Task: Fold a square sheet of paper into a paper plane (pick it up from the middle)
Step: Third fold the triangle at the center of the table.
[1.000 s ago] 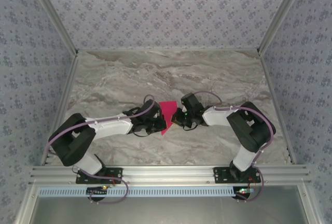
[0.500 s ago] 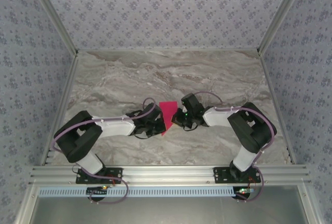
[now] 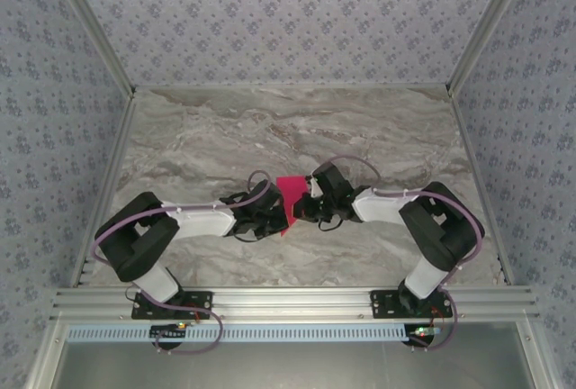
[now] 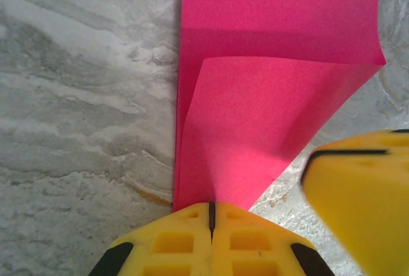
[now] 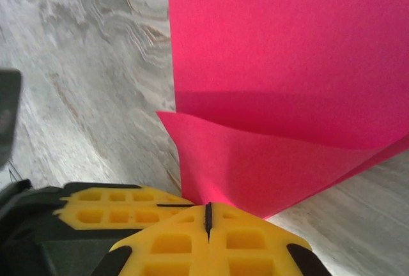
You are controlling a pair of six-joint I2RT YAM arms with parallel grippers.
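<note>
At the near edge of the marble table point(image 3: 270, 128) the two arms bend inward from their bases and meet close to the table's middle. There the left gripper point(image 3: 281, 218) and the right gripper point(image 3: 302, 209) sit tip to tip, just beside each other, at the near part of the square sheet of paper point(image 3: 290, 188). In the left wrist view the left gripper's yellow fingers point(image 4: 172, 244) are pressed together with only a thin dark seam between them, and the narrow near end of a raised pink flap runs into that seam, so the jaws are closed and pinching the paper. A blurred yellow finger of the right gripper looms at the right, near the flap's edge. In the right wrist view the right gripper's fingers point(image 5: 249, 244) are likewise shut but hold nothing, just above the near edge of the lifted flap. Beyond both grippers the flap curves up over the rest of the sheet, which lies flat on the marble and runs away toward the far patterned wall point(image 3: 288, 20)
</note>
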